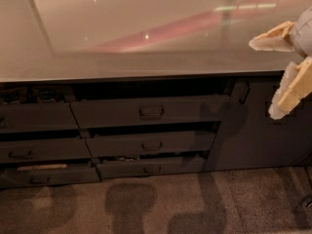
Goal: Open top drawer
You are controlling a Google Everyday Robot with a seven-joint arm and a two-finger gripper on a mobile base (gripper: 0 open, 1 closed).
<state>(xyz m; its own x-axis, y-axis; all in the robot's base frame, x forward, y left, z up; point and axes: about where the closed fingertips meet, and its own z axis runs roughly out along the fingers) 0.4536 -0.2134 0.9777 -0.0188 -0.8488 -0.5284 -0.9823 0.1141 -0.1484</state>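
The top drawer (148,112) is a wide dark grey front just under the counter, with a small loop handle (151,112) at its centre. It stands a little way out, with a dark gap above it. My gripper (267,79) is at the right edge of the view, level with the counter's front edge and well to the right of the handle. Its two cream fingers (270,39) are spread apart, one above the other, and hold nothing.
A glossy grey countertop (136,33) fills the upper half. Two narrower dark drawers (151,144) sit below the top one, also slightly out. More drawers (36,118) stand at the left. A tall dark cabinet door (258,126) with a vertical handle is at the right. Carpet floor (161,204) lies below.
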